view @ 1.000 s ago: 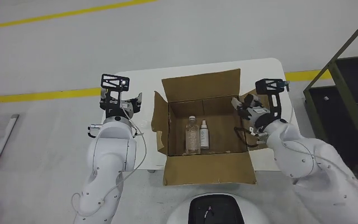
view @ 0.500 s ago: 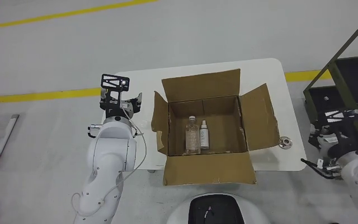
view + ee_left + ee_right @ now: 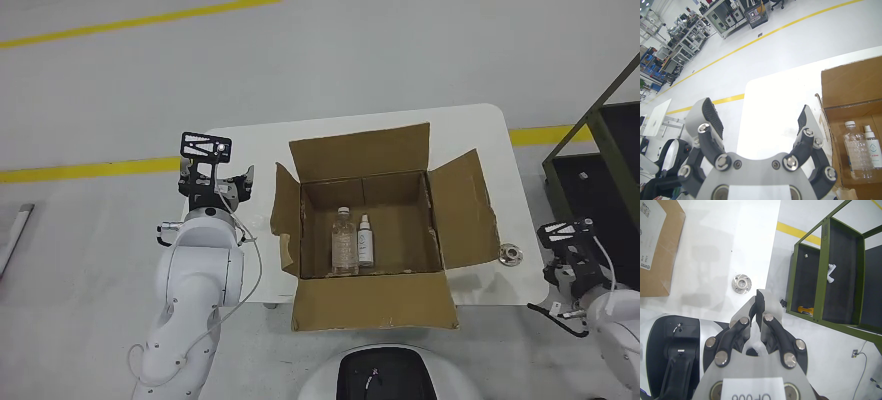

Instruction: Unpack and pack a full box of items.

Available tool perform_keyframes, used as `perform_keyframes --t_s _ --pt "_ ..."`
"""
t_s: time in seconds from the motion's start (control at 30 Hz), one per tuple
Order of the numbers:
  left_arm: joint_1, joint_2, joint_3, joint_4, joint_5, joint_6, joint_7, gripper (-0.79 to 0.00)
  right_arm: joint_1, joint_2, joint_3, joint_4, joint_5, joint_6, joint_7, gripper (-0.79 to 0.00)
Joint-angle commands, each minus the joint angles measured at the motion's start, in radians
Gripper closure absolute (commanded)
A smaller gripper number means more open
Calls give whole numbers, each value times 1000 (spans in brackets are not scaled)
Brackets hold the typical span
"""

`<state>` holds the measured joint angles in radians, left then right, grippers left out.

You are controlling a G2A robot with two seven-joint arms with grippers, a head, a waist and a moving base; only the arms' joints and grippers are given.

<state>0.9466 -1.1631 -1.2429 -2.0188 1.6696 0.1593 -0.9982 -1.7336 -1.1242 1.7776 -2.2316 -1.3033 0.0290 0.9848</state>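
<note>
Matt cardboard box [image 3: 372,300], clear plastic bottle [image 3: 344,242]

1 open cardboard box [image 3: 360,152] stands on 1 white table [image 3: 460,125]. The box holds 2 bottles lying side by side: 1 clear plastic bottle [image 3: 344,243] and 1 smaller white spray bottle [image 3: 365,242]. 1 round metal flange [image 3: 510,254] lies near the table's right edge, apart from the box.
</note>
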Motion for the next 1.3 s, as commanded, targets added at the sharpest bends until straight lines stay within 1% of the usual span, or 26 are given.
perform_keyframes --t_s 0.0,0.13,0.23,0.43,0.53,0.57,0.6,0.67,0.7,0.73,0.77,0.9,1.13,1.27 --pt "0 0 0 0 0 0 0 -785 0 0 0 0 0 0 0 0" --pt "0 0 0 0 0 0 0 -785 0 0 -1 3 1 0 -6 0" --pt "0 0 0 0 0 0 0 -785 13 -2 -18 51 -3 -3 -38 0" --pt "0 0 0 0 0 0 0 -785 147 1 -51 160 -4 -41 -2 0" --pt "0 0 0 0 0 0 0 -785 221 4 -73 209 16 -94 37 0" --pt "0 0 0 0 0 0 0 -785 244 5 -83 232 12 -107 54 -52" --pt "0 0 0 0 0 0 0 -785 270 6 -97 253 16 -127 74 -185" --pt "0 0 0 0 0 0 0 -785 319 6 -116 298 30 -141 91 -185" --pt "0 0 0 0 0 0 0 -785 340 7 -129 321 32 -162 117 -200" --pt "0 0 0 0 0 0 0 -785 362 9 -144 339 17 -190 139 -231" --pt "0 0 0 0 0 0 0 -785 381 9 -157 357 14 -202 145 -280" --pt "0 0 0 0 0 0 0 -785 429 9 -196 414 24 -234 167 -369" --pt "0 0 0 0 0 0 0 -785 475 8 -245 479 5 -226 215 -342" --pt "0 0 0 0 0 0 0 -785 484 9 -252 499 -3 -216 246 -323"
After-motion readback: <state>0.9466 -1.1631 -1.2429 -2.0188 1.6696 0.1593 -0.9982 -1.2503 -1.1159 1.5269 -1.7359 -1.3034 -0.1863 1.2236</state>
